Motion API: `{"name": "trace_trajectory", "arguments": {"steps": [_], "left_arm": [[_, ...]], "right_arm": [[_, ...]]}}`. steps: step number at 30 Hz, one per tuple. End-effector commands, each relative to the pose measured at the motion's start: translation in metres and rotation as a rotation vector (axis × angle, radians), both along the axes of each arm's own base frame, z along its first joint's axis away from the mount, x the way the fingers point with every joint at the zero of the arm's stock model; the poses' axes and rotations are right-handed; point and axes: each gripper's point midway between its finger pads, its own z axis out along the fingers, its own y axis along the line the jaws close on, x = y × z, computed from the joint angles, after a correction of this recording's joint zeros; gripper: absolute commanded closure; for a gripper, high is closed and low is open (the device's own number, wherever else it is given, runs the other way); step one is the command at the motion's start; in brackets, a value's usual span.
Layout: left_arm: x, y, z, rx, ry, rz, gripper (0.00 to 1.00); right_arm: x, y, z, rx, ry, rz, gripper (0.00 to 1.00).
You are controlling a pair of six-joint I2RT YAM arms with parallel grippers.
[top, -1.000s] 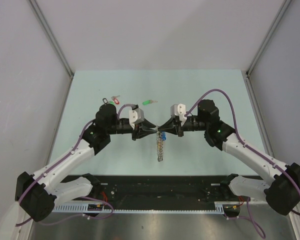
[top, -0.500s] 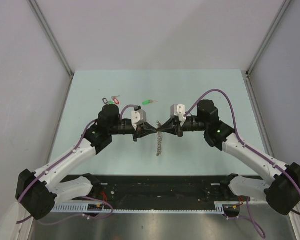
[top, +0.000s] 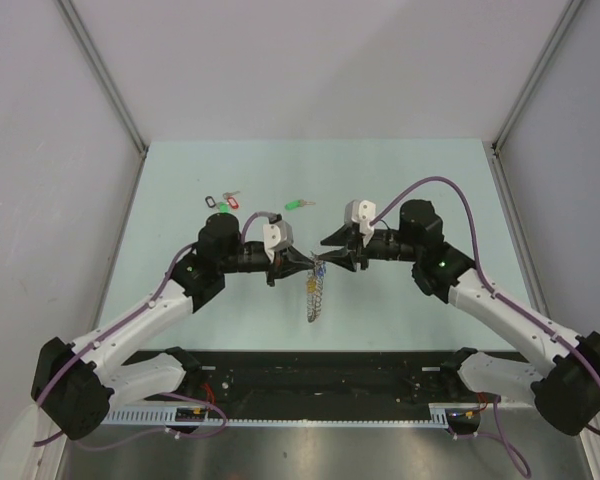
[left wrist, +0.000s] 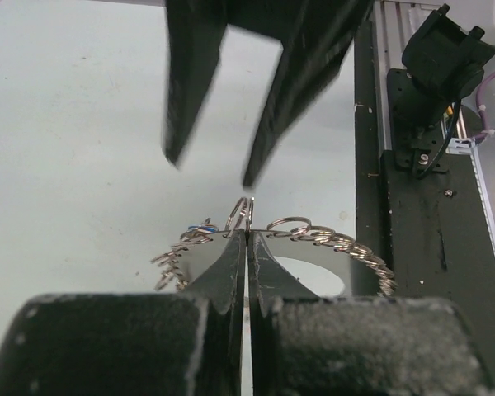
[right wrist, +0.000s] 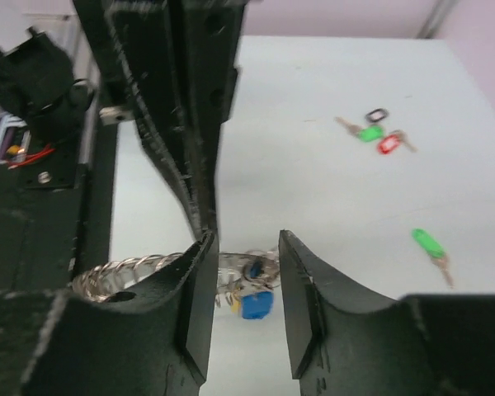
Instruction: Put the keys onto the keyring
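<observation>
The keyring [top: 317, 296], a grey coil of wire, hangs in the air from my left gripper [top: 313, 264], which is shut on one loop at its top [left wrist: 246, 216]. In the left wrist view the coil [left wrist: 346, 246] arcs on both sides of the closed fingertips [left wrist: 231, 247]. The blue-tagged key [right wrist: 256, 304] dangles on the coil just under the grip. My right gripper [top: 327, 252] faces the left one, open, with its jaws either side of the blue tag and nothing held [right wrist: 243, 246]. The green-tagged key [top: 298, 205] [right wrist: 429, 245] lies on the table behind the grippers.
A bunch of three keys tagged black, red and green [top: 223, 201] [right wrist: 375, 134] lies at the back left of the pale green table [top: 430, 180]. The black base rail [top: 320, 378] runs along the near edge. Grey walls close in both sides.
My left gripper closed on the top of the keyring. My right gripper then opened, let go and drew back slightly right. The ring now hangs from the left gripper alone.
</observation>
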Motion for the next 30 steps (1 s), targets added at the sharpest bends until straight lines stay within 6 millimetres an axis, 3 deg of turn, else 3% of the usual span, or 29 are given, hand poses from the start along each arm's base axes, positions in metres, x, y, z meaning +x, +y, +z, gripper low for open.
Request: {"name": "trace_trajectory", "arguments": {"steps": [1, 7, 15, 22, 30], "left_arm": [[-0.003, -0.002, 0.021, -0.08, -0.05, 0.001, 1.0], [-0.005, -0.002, 0.023, -0.11, -0.055, 0.007, 1.0], [-0.005, -0.001, 0.027, -0.142, -0.065, 0.013, 1.0], [-0.005, -0.001, 0.028, -0.148, -0.063, 0.017, 1.0], [-0.007, -0.001, 0.03, -0.159, -0.061, 0.013, 1.0]], "right_arm": [[0.012, -0.024, 0.052, 0.107, -0.094, -0.152, 0.57], [0.022, -0.042, 0.036, 0.061, -0.089, -0.246, 0.51], [0.024, -0.031, 0.0, -0.019, -0.035, -0.17, 0.51], [0.008, -0.025, -0.008, -0.033, -0.03, -0.057, 0.5], [0.006, -0.022, -0.014, -0.044, -0.029, -0.021, 0.48]]}}
